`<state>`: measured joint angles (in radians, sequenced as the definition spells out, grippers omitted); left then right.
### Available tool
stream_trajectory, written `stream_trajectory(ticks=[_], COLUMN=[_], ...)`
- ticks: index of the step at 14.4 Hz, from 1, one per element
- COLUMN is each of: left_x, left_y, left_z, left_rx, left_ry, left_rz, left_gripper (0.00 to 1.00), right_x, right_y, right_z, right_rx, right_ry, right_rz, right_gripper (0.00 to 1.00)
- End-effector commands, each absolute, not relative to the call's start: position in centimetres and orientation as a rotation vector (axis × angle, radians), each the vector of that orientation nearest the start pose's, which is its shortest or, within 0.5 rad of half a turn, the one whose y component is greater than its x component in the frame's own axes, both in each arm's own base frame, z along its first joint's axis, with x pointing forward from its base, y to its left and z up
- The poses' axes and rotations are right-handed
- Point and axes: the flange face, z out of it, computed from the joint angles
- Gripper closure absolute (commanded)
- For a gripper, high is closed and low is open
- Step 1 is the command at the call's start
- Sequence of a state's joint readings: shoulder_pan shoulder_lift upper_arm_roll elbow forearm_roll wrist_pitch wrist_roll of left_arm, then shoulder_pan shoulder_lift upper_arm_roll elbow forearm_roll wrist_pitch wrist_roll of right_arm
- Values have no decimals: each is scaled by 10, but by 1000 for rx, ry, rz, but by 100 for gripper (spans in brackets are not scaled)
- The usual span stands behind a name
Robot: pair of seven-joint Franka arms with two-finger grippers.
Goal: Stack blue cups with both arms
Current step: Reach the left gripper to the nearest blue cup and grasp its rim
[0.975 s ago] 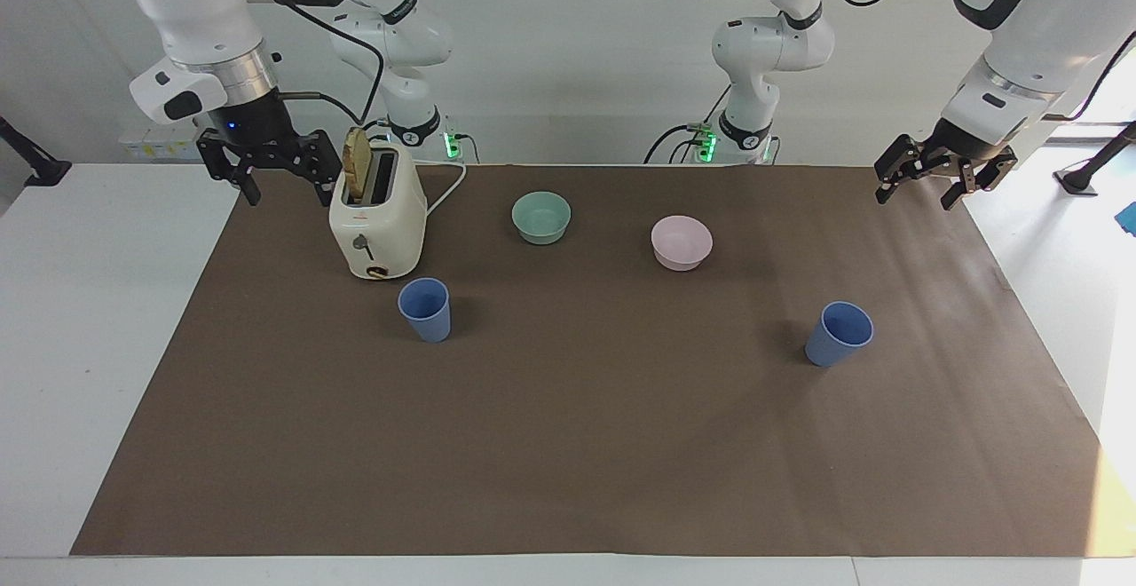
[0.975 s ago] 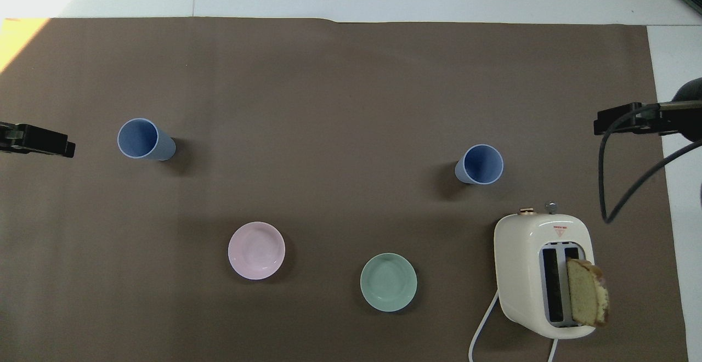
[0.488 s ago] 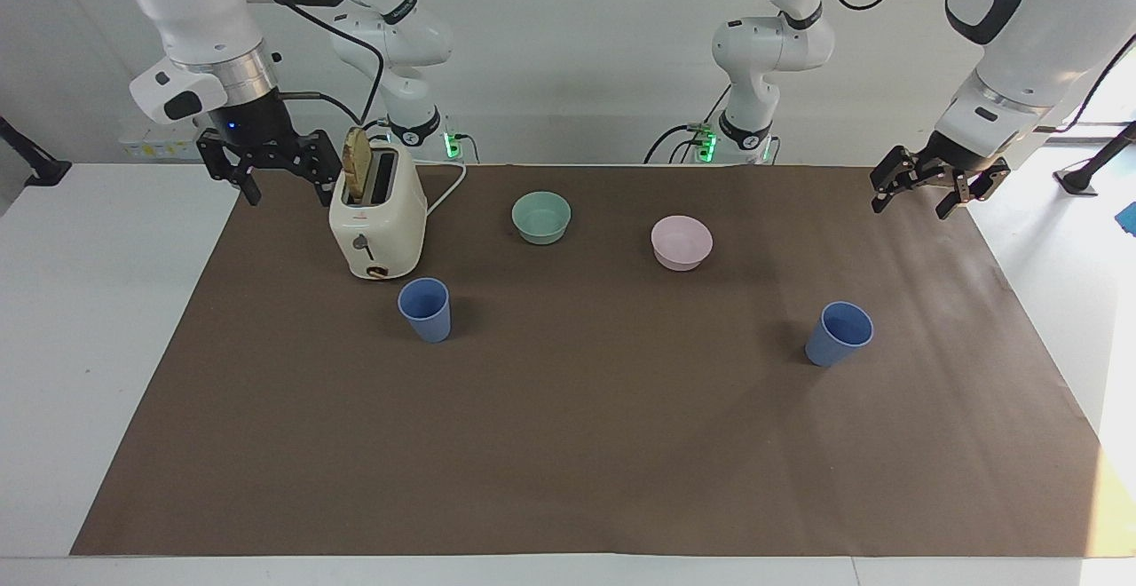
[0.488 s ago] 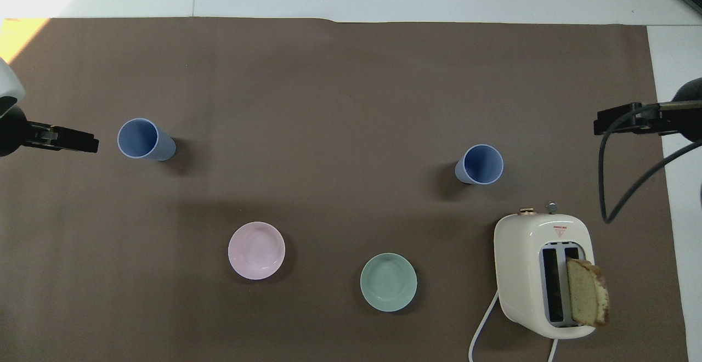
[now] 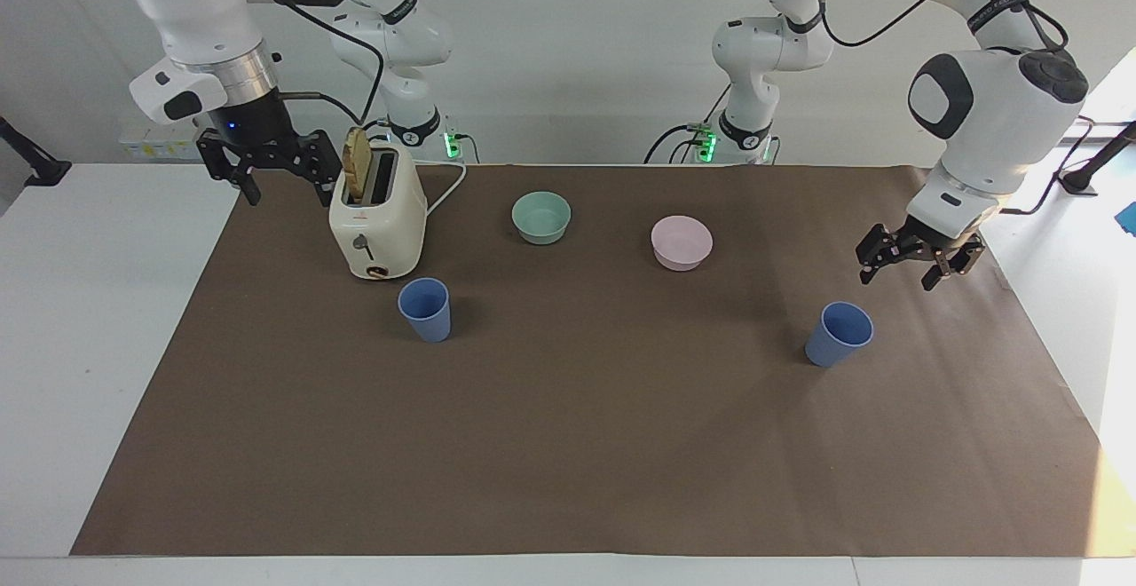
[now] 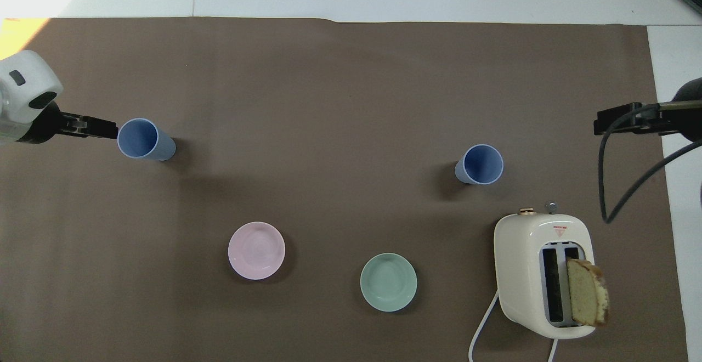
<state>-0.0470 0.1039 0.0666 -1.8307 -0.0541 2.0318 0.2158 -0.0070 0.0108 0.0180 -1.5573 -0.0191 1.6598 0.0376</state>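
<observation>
Two blue cups stand upright and apart on the brown mat. One blue cup (image 5: 425, 309) (image 6: 480, 164) is just beyond the toaster from the robots. The other blue cup (image 5: 840, 334) (image 6: 143, 139) stands toward the left arm's end. My left gripper (image 5: 898, 279) (image 6: 107, 130) hangs open and empty, well above the mat. It is higher than that second cup, off to its side, and does not touch it. My right gripper (image 5: 288, 195) (image 6: 603, 123) waits open and empty in the air beside the toaster, at the mat's edge.
A cream toaster (image 5: 377, 222) (image 6: 543, 274) with a bread slice sticking out stands at the right arm's end, its cord running toward the robots. A teal bowl (image 5: 541, 217) (image 6: 388, 282) and a pink bowl (image 5: 682, 242) (image 6: 256, 250) sit nearer the robots than the cups.
My left arm has swung down and in from the mat's corner toward the cup at its end. The right arm, cups and bowls have not moved.
</observation>
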Motion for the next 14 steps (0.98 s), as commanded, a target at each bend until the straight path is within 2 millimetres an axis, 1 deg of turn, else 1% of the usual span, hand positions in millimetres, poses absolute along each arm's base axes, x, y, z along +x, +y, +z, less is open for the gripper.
stream_trajectory(ticks=[1,2,3,5,7,9,11,12,13,14], left_x=[610,615,617,618,621,617,617,616,614,614], left_y=[10,11,9,8,9,10,10,10,11,12], left_z=[455,441,431,418,403,393,376,368,366,366], left_rx=[-3164,-3162,-3162,-3175,-3180,-3201,-3201,-3201,-3202,-3202], left_ry=[270,266,270,267,250,232,228,223,220,218], left_rz=[-161,-153,-150,-137,-163,-159,-148,-138,-131,-131], left_gripper=[0,0,0,0,0,0,14,26,50,68], right_x=[562,562,562,562,562,562,563,563,562,562], right_y=[2,2,2,2,2,2,2,2,2,2], right_z=[633,633,633,633,633,633,632,632,633,633], right_rx=[-3164,-3164,-3164,-3164,-3164,-3164,-3165,-3165,-3163,-3164], right_ry=[64,64,68,64,64,64,61,61,61,63], right_rz=[-140,-140,-140,-140,-140,-140,-137,-137,-140,-140], right_gripper=[0,0,0,0,0,0,0,0,0,0])
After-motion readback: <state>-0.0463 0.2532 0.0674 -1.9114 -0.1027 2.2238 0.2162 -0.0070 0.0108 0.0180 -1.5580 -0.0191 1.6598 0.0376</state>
